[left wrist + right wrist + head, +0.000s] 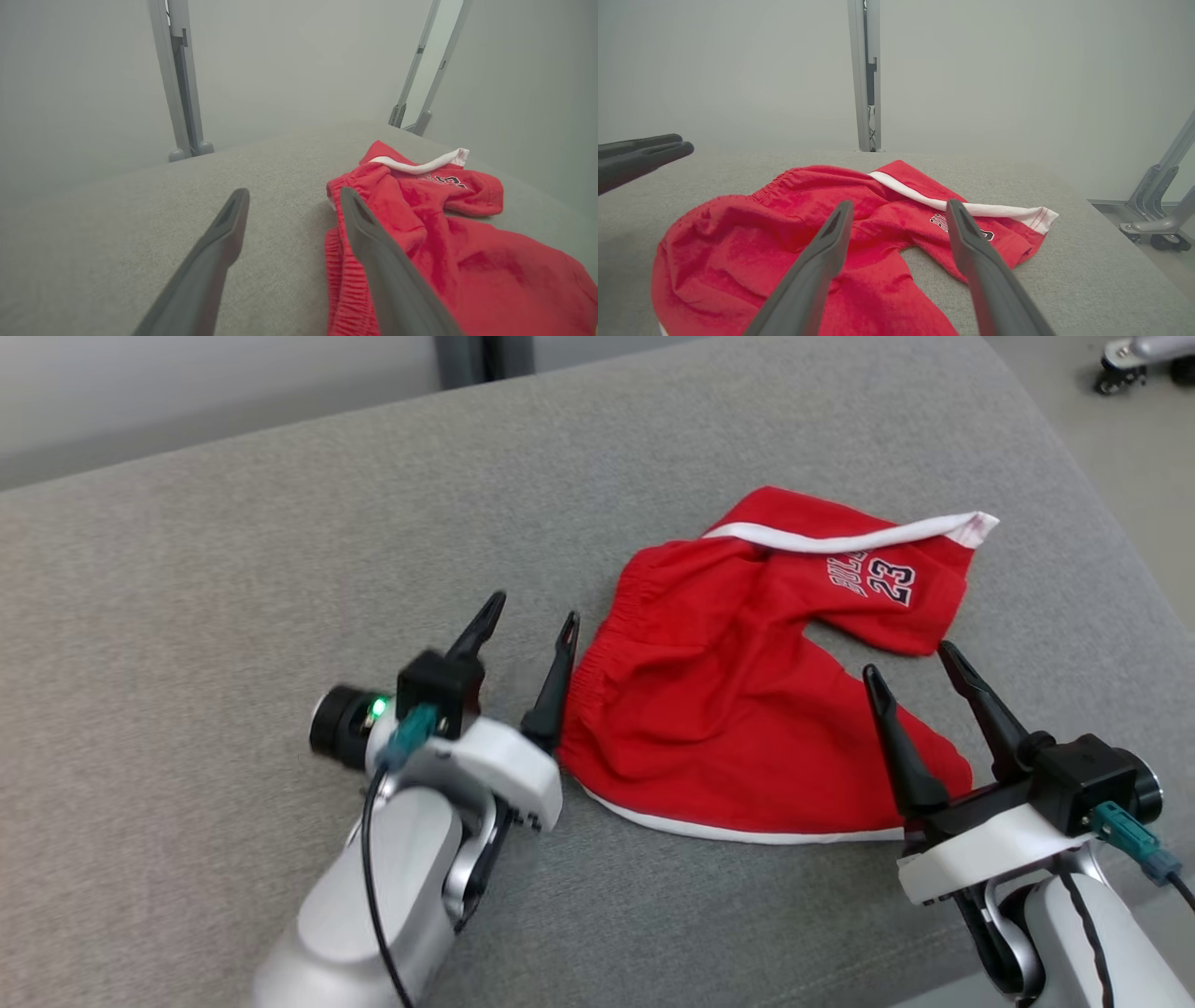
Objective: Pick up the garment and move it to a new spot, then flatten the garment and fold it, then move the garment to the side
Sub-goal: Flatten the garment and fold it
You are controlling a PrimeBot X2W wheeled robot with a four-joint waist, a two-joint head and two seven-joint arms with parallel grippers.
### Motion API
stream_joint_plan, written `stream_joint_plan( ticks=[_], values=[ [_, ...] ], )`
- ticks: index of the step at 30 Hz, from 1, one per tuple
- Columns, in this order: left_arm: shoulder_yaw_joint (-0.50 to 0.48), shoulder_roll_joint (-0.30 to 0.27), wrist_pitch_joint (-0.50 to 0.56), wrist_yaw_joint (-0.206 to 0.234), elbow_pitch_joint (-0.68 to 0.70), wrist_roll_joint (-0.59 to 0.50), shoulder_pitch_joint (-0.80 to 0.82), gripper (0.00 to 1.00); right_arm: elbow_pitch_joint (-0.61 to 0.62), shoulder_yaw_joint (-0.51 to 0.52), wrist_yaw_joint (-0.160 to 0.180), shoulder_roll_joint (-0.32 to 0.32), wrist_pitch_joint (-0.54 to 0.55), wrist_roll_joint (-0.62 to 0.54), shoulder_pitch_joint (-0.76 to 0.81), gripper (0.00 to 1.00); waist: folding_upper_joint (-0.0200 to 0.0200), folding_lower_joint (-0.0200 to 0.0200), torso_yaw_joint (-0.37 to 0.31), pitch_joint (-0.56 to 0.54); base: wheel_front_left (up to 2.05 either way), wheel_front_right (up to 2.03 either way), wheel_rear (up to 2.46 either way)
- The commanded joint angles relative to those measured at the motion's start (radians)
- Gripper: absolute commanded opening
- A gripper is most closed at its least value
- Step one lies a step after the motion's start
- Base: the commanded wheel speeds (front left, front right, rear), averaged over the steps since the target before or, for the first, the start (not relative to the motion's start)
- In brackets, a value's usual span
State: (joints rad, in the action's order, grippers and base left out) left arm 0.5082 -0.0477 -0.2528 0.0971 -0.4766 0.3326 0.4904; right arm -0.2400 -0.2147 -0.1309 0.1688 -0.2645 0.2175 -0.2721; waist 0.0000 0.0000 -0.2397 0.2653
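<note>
1. In the head view, we see the red garment [747, 709] lying crumpled on the grey cushion [233, 569], between our left gripper [532, 611] and right gripper [910, 661]. Both are spread wide and empty.
2. The left wrist view shows one finger [373, 242] over the elastic waistband; we cannot tell if they touch.
3. The right wrist view adds a wheeled stand [1157, 233] beyond the cushion.

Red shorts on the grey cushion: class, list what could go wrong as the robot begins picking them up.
1. The red shorts lie crumpled, one leg folded over; a pinch may catch several layers and hamper flattening.
2. The open left end effector straddles the waistband edge, one finger over bare grey cushion; closing might grab only a sliver that slips.
</note>
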Motion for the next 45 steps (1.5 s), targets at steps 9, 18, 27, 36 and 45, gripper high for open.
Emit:
stream_joint_plan(
  ticks=[9,18,27,36,45],
  values=[
    [0.177,-0.004,0.212,-0.029,-0.194,0.322,0.301,1.0,-0.003,-0.012,0.0,-0.029,-0.001,0.003,-0.026,1.0,0.0,0.0,-0.106,0.087,0.0,0.0,0.0],
    [0.288,-0.005,0.321,-0.003,-0.308,0.474,0.404,1.0,-0.01,-0.01,0.0,-0.052,-0.001,0.024,-0.023,1.0,0.0,0.0,-0.138,0.095,0.0,0.0,0.0],
    [0.325,-0.005,0.345,-0.019,-0.33,0.652,0.446,0.0,-0.016,-0.021,0.0,-0.056,-0.001,0.018,-0.026,1.0,0.0,0.0,-0.154,0.094,0.0,0.0,0.0],
    [0.33,-0.006,0.109,0.023,-0.366,0.675,0.488,0.0,-0.003,0.008,0.0,-0.043,-0.001,-0.011,-0.01,1.0,0.0,0.0,-0.088,0.066,0.0,0.0,0.0],
    [0.268,-0.028,-0.011,0.103,-0.4,0.586,0.508,0.0,-0.003,0.003,0.0,-0.025,-0.001,-0.022,0.0,1.0,0.0,0.0,0.001,0.028,0.0,0.0,0.0]
  ],
)
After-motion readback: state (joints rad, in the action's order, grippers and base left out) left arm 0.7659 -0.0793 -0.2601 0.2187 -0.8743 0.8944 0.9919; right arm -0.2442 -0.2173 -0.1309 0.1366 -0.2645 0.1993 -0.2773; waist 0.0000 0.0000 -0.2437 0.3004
